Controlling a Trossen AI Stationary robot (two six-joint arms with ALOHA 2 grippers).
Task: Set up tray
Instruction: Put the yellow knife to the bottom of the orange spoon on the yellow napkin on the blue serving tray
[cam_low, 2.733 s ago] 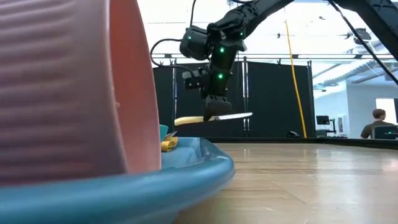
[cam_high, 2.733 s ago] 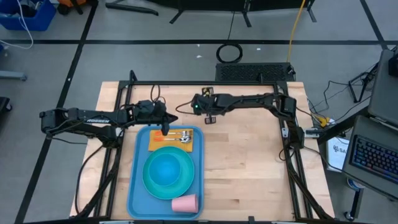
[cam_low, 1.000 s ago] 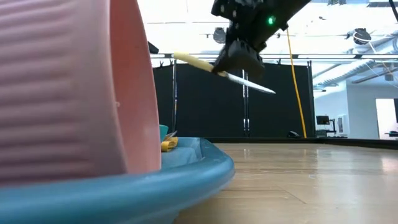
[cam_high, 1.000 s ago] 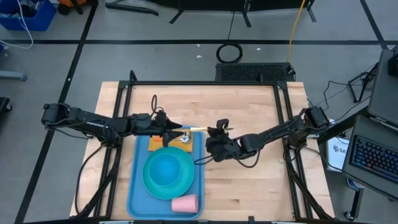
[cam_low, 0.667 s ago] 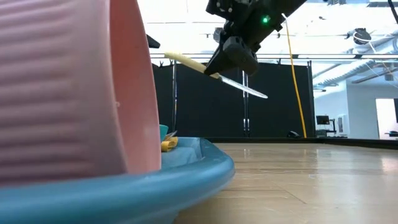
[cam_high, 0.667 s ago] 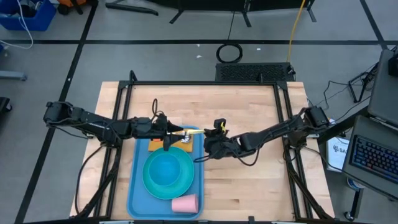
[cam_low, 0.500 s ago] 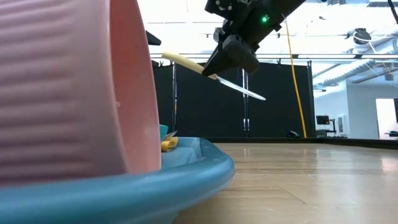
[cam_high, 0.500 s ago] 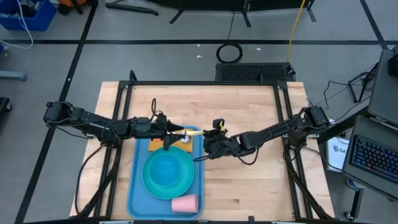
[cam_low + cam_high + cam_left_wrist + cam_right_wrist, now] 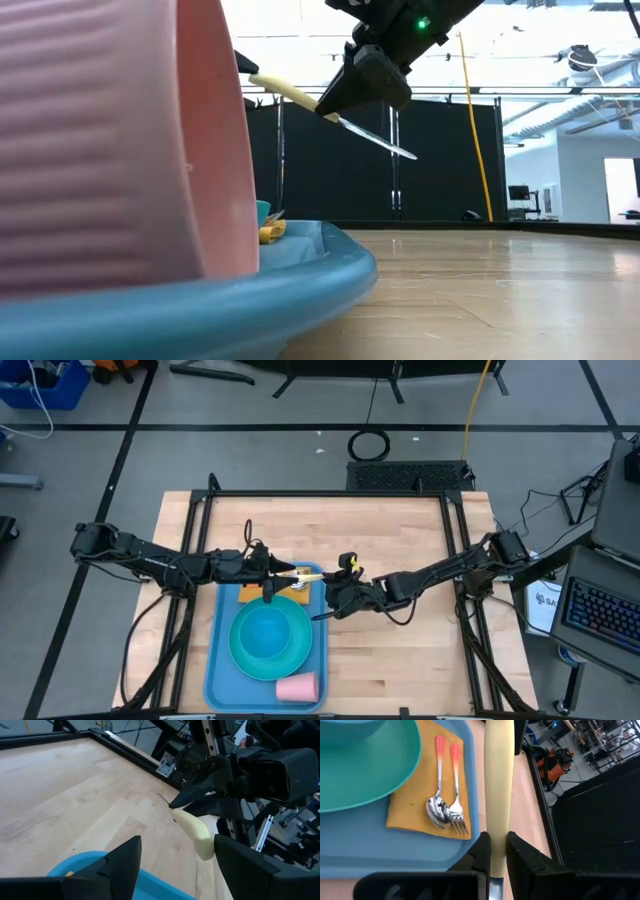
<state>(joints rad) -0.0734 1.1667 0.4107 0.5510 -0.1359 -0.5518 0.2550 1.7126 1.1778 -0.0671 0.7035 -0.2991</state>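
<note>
Since 0.5 s ago the right pincer (image 9: 330, 593) has crept slightly toward the left arm, knife (image 9: 330, 108) moved with it, handle end now nearer the left pincer (image 9: 280, 571). Right pincer is clamped on the knife at the handle-blade joint, cream handle (image 9: 498, 795) sticking forward from its fingers (image 9: 481, 851), blade tilted down behind. It hangs above the table (image 9: 400, 660) at the tray's right rim. Left pincer spread wide, fingers (image 9: 122, 865) either side of the handle tip, no contact visible. Tray (image 9: 220, 670) lies on the table under and just behind both pincers, holding turquoise plate (image 9: 295, 650), orange napkin (image 9: 415, 805) with spoon (image 9: 438, 790) and fork (image 9: 456, 790) under the left pincer, pink cup (image 9: 297, 686) at the near end.
</note>
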